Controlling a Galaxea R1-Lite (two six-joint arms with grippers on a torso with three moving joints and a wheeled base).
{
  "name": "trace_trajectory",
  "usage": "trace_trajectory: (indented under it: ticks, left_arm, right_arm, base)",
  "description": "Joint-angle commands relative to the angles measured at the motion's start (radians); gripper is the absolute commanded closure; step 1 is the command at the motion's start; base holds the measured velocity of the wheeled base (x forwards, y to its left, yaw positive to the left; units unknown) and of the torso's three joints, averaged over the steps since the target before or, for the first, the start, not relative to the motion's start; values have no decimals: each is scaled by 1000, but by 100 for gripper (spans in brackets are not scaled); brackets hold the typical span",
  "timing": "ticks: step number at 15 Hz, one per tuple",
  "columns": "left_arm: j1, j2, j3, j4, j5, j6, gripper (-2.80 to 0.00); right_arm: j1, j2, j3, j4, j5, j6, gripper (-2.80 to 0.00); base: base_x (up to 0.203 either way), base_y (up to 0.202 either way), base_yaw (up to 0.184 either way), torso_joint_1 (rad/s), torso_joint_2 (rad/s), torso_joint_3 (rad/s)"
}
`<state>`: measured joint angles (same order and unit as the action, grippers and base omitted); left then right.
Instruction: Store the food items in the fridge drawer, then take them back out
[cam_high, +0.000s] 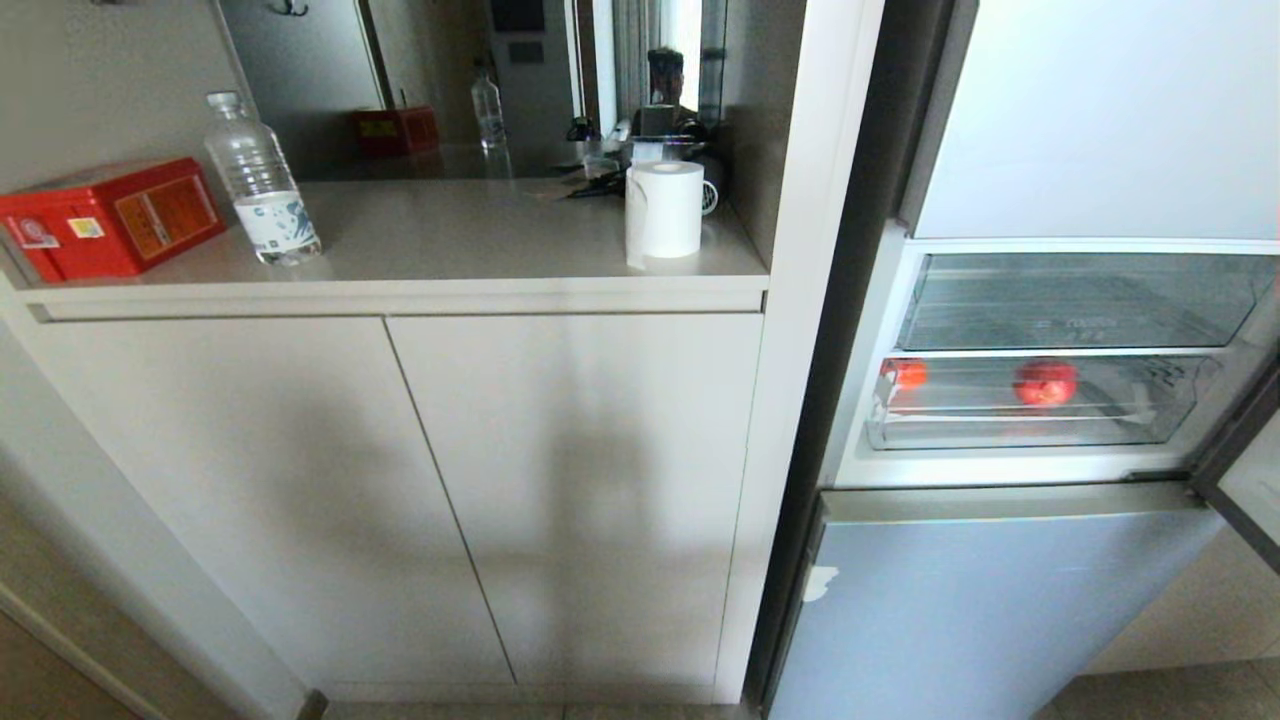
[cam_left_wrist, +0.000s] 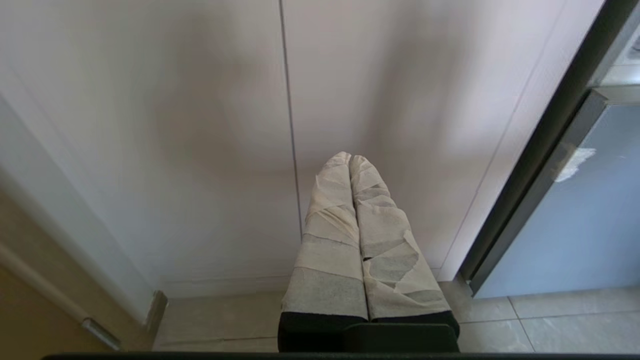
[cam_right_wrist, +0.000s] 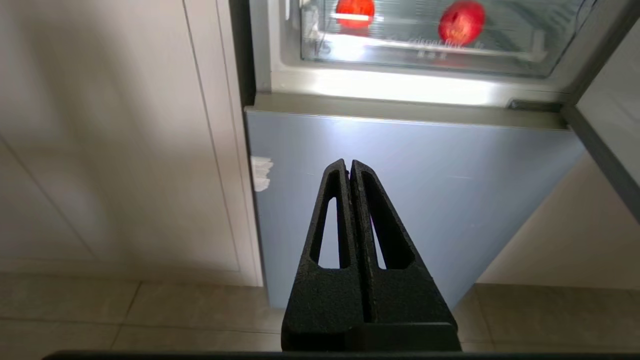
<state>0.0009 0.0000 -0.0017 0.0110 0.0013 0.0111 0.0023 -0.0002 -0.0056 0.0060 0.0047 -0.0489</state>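
Note:
In the open fridge at the right, two food items lie inside the shallow clear fridge drawer (cam_high: 1030, 432): a red piece (cam_high: 1046, 382) near the middle and an orange-red piece (cam_high: 908, 374) at its left end. Both show again in the right wrist view, the red piece (cam_right_wrist: 461, 23) and the orange-red piece (cam_right_wrist: 355, 11). My right gripper (cam_right_wrist: 350, 164) is shut and empty, low in front of the blue-grey lower fridge door (cam_right_wrist: 425, 200). My left gripper (cam_left_wrist: 349, 157), wrapped in pale tape, is shut and empty before the white cabinet doors (cam_left_wrist: 200, 150). Neither arm shows in the head view.
A taller clear drawer (cam_high: 1080, 300) sits above the shallow one. The dark fridge door edge (cam_high: 1240, 470) stands open at far right. On the counter (cam_high: 450, 250) are a red box (cam_high: 110, 215), a water bottle (cam_high: 262, 185) and a paper roll (cam_high: 664, 210). My own black head shows in the mirror behind.

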Motion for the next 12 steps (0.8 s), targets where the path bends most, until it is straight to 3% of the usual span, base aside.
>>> trace_trajectory:
  ticks: [1,6,9,10,12]
  left_arm:
    - [1,2,0,0,0,0,0]
    - [1,2,0,0,0,0,0]
    - [1,2,0,0,0,1,0]
    - [1,2,0,0,0,0,0]
    - [1,2,0,0,0,1,0]
  right_arm:
    - [1,49,-68,4,4,11,0]
    - [4,634,-329,-20,14,145,0]
    - [9,1034,-412,-183,39,182,0]
    - [11,1152,-430,-255,46,182,-280]
    - [15,1384,-457,-427,55,180,-280]
  base:
    - [0,0,0,0,0,0]
    - [0,0,0,0,0,0]
    - [0,0,0,0,0,0]
    - [0,0,0,0,0,0]
    - [0,0,0,0,0,0]
